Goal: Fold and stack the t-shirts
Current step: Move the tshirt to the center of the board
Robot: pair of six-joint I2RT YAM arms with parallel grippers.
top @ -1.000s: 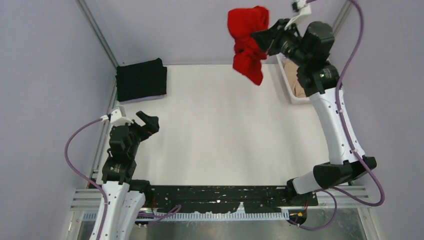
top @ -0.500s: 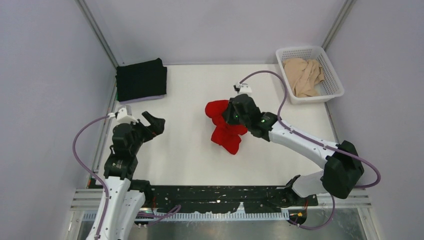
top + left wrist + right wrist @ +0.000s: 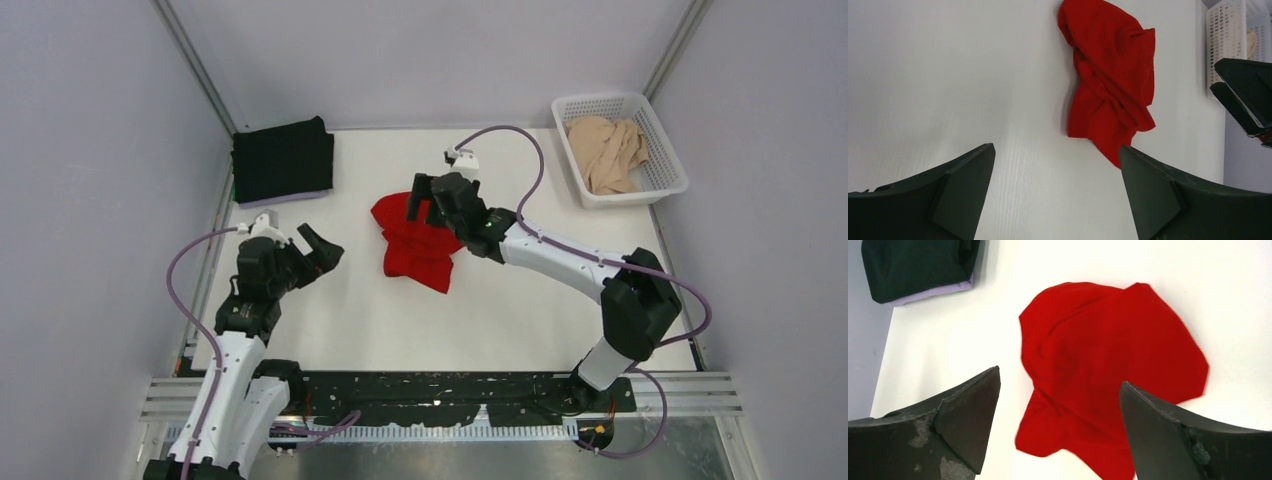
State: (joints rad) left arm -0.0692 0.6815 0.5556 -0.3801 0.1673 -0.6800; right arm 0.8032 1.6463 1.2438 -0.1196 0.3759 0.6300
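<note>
The crumpled red t-shirt (image 3: 415, 245) (image 3: 1110, 85) (image 3: 1108, 370) lies loose on the white table near its middle. My right gripper (image 3: 428, 195) (image 3: 1059, 377) hovers over the shirt's far edge, open, with nothing between its fingers. My left gripper (image 3: 305, 245) (image 3: 1056, 147) is open and empty to the left of the shirt, pointing at it. A folded black t-shirt (image 3: 283, 158) (image 3: 918, 265) rests on a lavender one (image 3: 933, 294) at the far left corner. A beige t-shirt (image 3: 605, 150) sits bunched in the basket.
The white lattice basket (image 3: 668, 150) (image 3: 1228, 35) stands at the far right corner. Grey walls close in the table on the left, back and right. The right arm stretches diagonally across the right half of the table.
The right arm brought the red t-shirt down from high beside the basket to the table's middle and opened its jaws, leaving it lying there. The left gripper edged right.
</note>
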